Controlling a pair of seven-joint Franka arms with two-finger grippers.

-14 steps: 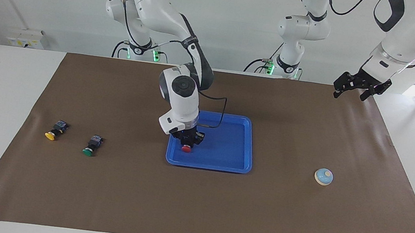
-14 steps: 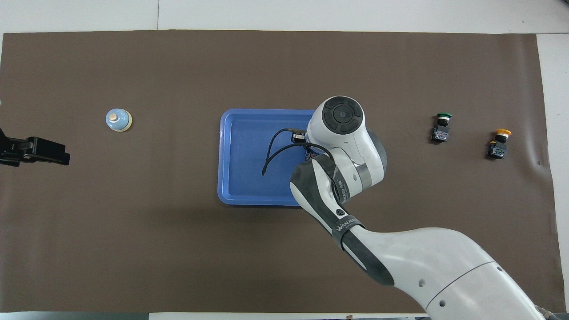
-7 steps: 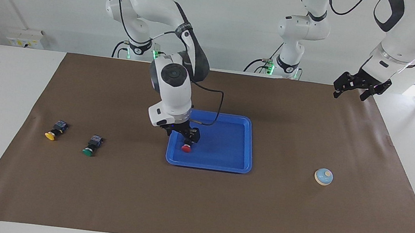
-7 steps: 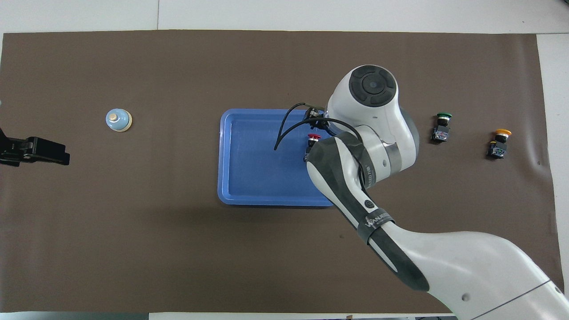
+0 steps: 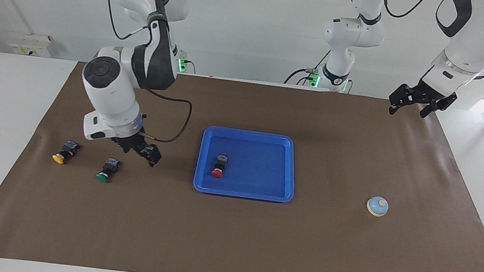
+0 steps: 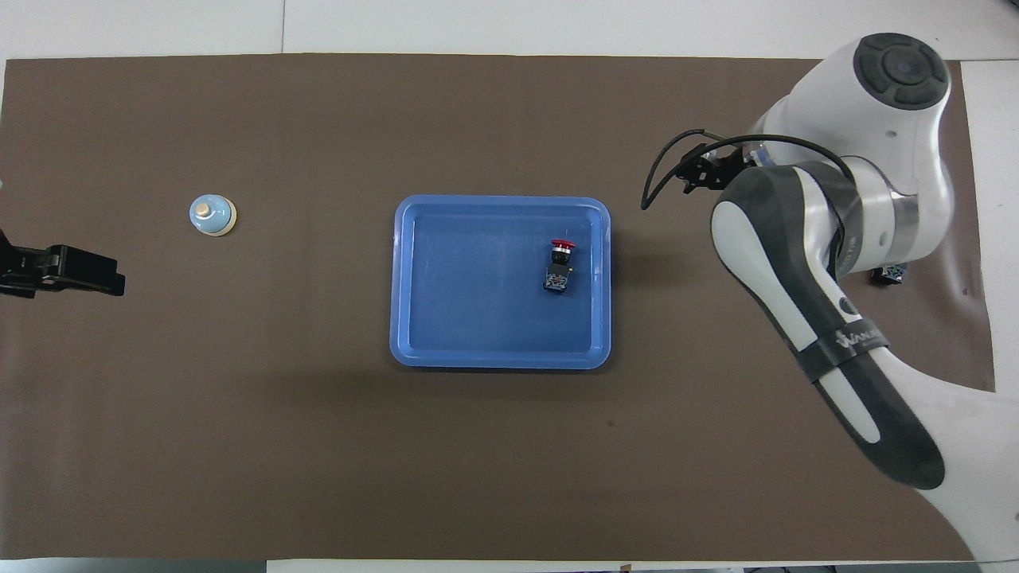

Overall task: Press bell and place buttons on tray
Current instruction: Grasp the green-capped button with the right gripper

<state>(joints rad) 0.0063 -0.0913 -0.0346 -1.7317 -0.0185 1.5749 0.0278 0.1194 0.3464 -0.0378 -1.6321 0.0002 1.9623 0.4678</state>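
Right now you see the right tool [image 5: 141, 151] up over the mat, just beside the green button [image 5: 107, 171], its fingers spread and holding nothing. Your red button [image 5: 219, 167] lies on its side in the blue tray [image 5: 262, 194], released. Toward the right arm's end, the yellow button [image 5: 65, 152] sits beside the green one. Your left tool [image 5: 414, 102] waits empty and spread over the mat's edge, well apart from the bell [image 5: 377, 206].
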